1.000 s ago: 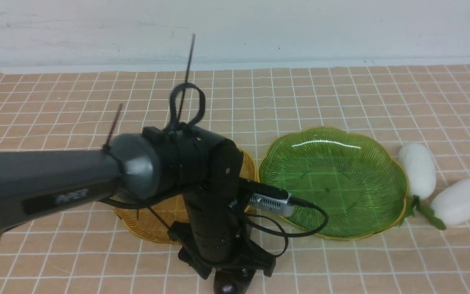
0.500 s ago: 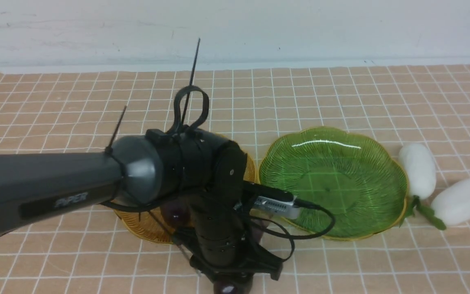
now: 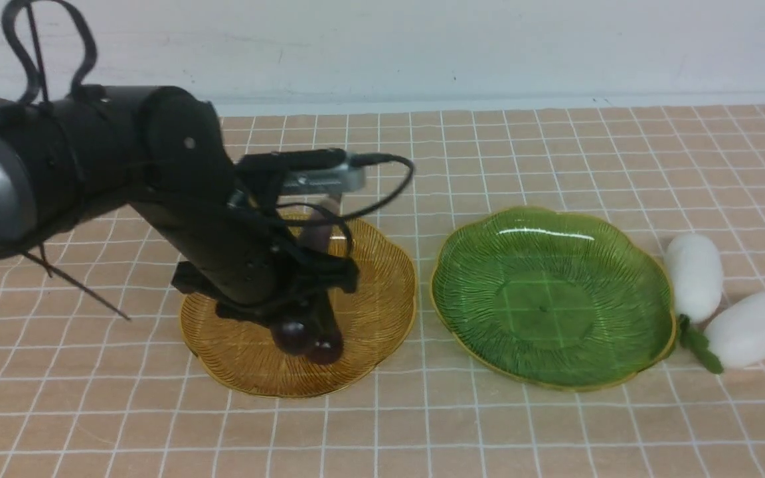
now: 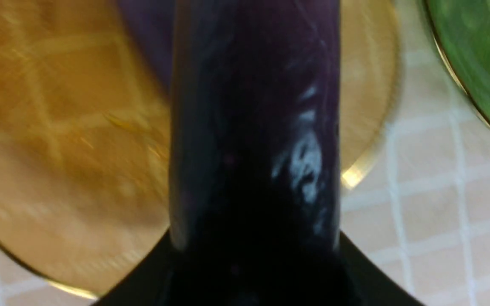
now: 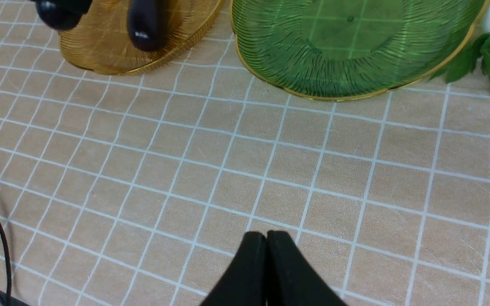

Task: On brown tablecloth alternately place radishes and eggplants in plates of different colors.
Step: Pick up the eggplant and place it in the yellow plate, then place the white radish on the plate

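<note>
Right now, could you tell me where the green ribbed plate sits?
In the front view the green ribbed plastic plate lies right of centre, between the amber ribbed plastic plate and the two white oblong radishes.

Under everything, the tablecloth [image 3: 555, 425]. On it, side by side, the left plate [image 3: 243, 362] and the right plate [image 3: 555, 265]. Over the left plate, close together, two eggplants [image 3: 323, 345]. Just right of the right plate, the back radish [image 3: 694, 275], and right of that, nearer the front, the front radish [image 3: 754, 328]
</note>
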Motion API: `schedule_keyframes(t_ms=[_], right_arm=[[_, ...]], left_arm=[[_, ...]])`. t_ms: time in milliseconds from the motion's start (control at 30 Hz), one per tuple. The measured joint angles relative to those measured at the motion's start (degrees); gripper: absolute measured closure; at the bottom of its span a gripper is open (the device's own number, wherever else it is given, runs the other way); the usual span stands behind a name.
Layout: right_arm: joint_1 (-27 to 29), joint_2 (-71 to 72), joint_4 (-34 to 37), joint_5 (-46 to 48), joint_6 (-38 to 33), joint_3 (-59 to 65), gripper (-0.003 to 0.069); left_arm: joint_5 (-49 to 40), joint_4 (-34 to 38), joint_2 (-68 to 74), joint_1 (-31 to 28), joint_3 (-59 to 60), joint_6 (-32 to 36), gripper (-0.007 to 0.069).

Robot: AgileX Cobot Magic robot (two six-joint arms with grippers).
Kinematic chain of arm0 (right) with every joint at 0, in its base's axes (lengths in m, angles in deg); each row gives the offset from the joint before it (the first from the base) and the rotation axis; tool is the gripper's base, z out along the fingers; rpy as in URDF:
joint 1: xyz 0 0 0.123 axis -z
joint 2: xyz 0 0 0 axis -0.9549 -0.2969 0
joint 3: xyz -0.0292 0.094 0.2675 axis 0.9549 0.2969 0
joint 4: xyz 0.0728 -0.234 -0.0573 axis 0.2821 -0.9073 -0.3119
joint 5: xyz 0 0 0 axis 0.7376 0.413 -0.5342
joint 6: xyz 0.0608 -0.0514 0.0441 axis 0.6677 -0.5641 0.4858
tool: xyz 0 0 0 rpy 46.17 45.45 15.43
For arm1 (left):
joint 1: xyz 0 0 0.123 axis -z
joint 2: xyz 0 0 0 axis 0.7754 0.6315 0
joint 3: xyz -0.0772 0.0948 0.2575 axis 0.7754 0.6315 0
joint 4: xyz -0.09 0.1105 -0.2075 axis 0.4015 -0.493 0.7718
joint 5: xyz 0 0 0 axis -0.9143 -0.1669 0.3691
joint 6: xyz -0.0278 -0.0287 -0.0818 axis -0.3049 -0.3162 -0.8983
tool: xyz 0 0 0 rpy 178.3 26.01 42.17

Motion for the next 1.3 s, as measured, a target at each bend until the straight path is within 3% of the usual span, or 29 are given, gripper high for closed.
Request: schedule_keyframes(t_ms=[200,400,600,700,767,833,933,967,1067,1200,1300], right_arm=[[0.0,-0.1,0.3,0.1,0.6,-0.3,0.0674],[0.0,-3.0,-2.6,0.4,6.6,-4.1,0.0674],[0.0,-10.2,-13.2,0.4,12.3,-10.0,0.0674],[0.0,-17.7,-21.7,0.4,16.9,-14.2,0.0674],[0.0,-22.2,-26.3,0.4,20.5,-16.7,0.0674],[0.1,-26.4,-29.1,0.3,23.4,-18.7,0.0674],[2.8,-36.3,-31.7,-0.2,25.4,-22.5,0.0669],[5.3,-39.6,-31.0,-0.7,25.3,-23.6,0.0662],[11.0,-47.4,-24.7,-1.3,23.3,-26.0,0.0626],[18.4,-58.0,-13.1,-3.0,18.2,-28.1,0.0492],[18.9,-62.8,-10.7,-7.1,17.5,-28.3,0.0332]], left_arm=[[4.6,-0.2,3.7,-8.4,0.0,1.9,0.0325],[4.6,-0.4,6.9,-9.2,0.0,4.6,0.0286],[4.3,-0.3,8.4,-9.3,0.0,5.7,0.0178],[4.2,-0.3,8.4,-9.3,0.0,6.1,0.0096],[3.3,-0.3,8.4,-9.3,0.0,7.7,0.0083],[0.5,-0.3,8.2,-9.3,0.0,9.5,0.0118],[-5.7,-0.3,6.0,-9.3,0.0,12.7,0.0308],[-7.2,-0.3,4.6,-9.3,0.0,14.3,0.0424],[-9.4,-0.3,-0.6,-9.3,0.8,17.0,0.0574],[-9.6,-0.1,-11.7,-9.3,3.5,18.7,0.0625],[-10.5,-0.1,-18.3,-9.3,4.3,19.3,0.0628]])
